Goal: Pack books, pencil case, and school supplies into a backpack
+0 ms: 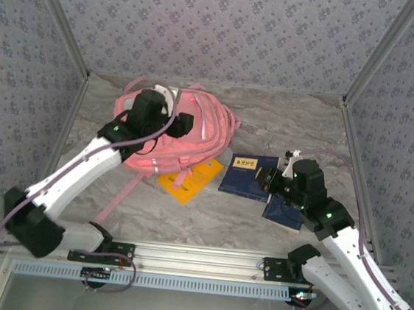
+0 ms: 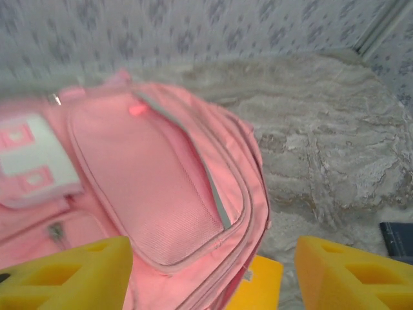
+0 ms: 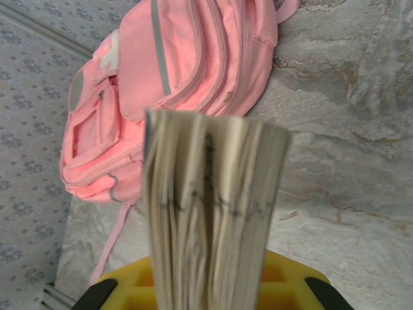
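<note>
The pink backpack (image 1: 203, 125) lies at the back left of the table, its front pockets and white buckle patch (image 2: 32, 158) facing up. My left gripper (image 1: 184, 125) hovers over it, open, its yellow fingers (image 2: 71, 278) wide apart above the backpack (image 2: 161, 181). A yellow-orange book (image 1: 189, 179) sticks out from under the backpack's near edge and shows as a yellow corner (image 2: 261, 287). Two dark navy books (image 1: 248, 175) are right of it, one held up in my right gripper. My right gripper (image 1: 269, 180) is shut on a book's pale page edges (image 3: 213, 206), which stand upright before the backpack (image 3: 174, 71).
A second navy book (image 1: 282, 211) lies partly under my right arm. A pink strap (image 1: 118, 194) trails from the backpack toward the near edge. Patterned walls close in the marble table (image 1: 306, 128) on three sides. Bare table lies behind and right of the books.
</note>
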Available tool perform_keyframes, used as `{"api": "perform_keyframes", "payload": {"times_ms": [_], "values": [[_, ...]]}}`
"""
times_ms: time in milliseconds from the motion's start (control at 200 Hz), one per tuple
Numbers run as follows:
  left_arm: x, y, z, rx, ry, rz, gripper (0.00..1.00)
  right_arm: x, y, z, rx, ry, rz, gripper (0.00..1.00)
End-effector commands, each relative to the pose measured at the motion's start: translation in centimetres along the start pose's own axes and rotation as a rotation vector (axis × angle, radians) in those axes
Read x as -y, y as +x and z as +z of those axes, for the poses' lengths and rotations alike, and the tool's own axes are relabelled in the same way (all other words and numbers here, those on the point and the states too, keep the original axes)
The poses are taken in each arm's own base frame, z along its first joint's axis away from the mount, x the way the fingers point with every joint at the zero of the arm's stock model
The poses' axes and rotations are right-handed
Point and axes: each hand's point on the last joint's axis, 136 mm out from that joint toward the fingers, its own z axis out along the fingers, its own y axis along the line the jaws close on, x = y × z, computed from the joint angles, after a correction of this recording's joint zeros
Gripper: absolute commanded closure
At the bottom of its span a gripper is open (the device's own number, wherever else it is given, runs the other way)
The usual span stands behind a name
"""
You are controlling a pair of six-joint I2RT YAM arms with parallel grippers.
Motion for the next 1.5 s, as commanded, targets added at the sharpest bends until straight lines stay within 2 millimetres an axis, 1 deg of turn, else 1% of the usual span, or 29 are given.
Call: {"api": "perform_keyframes", "payload": {"times_ms": [0,10,15,30,100,180,280,395,485,590,655,739,899,1094,1284,1374,1394,1409,1424,1494], "values": [[-0.5,0.1,3.1,-0.123,0.031,-0.297,0.36,-0.1,-0.7,-0.6,0.042,-0.004,-0.067,1.00],[-0.7,0.4,3.6,-0.137,0.028,-0.314,0.36,0.0,-0.8,-0.6,0.044,0.000,-0.069,1.00],[-0.5,0.0,3.7,-0.133,0.034,-0.315,0.37,0.0,-0.8,-0.7,0.044,0.002,-0.070,1.00],[-0.7,0.2,4.3,-0.148,0.035,-0.332,0.37,0.1,-0.7,-0.7,0.043,0.008,-0.074,1.00],[-0.9,-0.7,6.8,-0.169,0.066,-0.409,0.39,0.5,-0.7,-0.8,0.042,0.024,-0.083,1.00],[-0.9,-1.2,9.5,-0.190,0.130,-0.516,0.44,0.9,-0.6,-0.8,0.042,0.045,-0.086,1.00],[-1.2,-1.1,12.7,-0.232,0.167,-0.609,0.50,1.5,-0.6,-0.7,0.042,0.069,-0.092,1.00],[-0.9,-0.4,15.3,-0.276,0.201,-0.652,0.50,2.0,-0.7,-0.7,0.039,0.083,-0.093,1.00],[-0.7,-0.2,16.7,-0.282,0.225,-0.670,0.50,2.4,-0.5,-0.3,0.018,0.079,-0.079,1.00],[-0.6,-0.1,17.5,-0.284,0.235,-0.678,0.51,3.1,-0.4,0.2,-0.004,0.087,-0.051,1.00],[-0.8,0.3,18.0,-0.296,0.232,-0.676,0.52,3.6,-0.5,0.3,0.002,0.087,-0.036,1.00],[-0.7,0.6,18.6,-0.307,0.238,-0.672,0.56,3.9,-0.6,0.8,0.000,0.069,-0.012,1.00],[0.0,1.1,19.2,-0.335,0.254,-0.643,0.64,4.6,-0.2,1.8,-0.031,0.059,0.031,1.00],[-0.8,3.3,20.3,-0.411,0.181,-0.621,0.65,4.7,-1.0,2.0,-0.016,0.051,0.048,1.00],[-1.6,5.0,20.4,-0.468,0.086,-0.557,0.66,4.8,-1.3,2.1,-0.016,0.043,0.067,1.00],[-1.8,5.6,20.3,-0.502,0.023,-0.480,0.74,4.9,-1.3,2.1,-0.014,0.041,0.071,1.00],[-1.9,6.1,20.3,-0.520,0.009,-0.466,0.75,4.9,-1.3,2.1,-0.014,0.041,0.072,1.00],[-1.7,5.2,20.3,-0.500,0.014,-0.451,0.76,4.9,-1.3,2.1,-0.013,0.041,0.073,1.00],[-1.8,5.5,20.1,-0.518,0.001,-0.444,0.77,4.9,-1.3,2.1,-0.012,0.041,0.075,1.00],[-1.6,5.7,20.1,-0.538,-0.026,-0.395,0.85,5.0,-1.4,2.1,-0.012,0.043,0.078,1.00]]}}
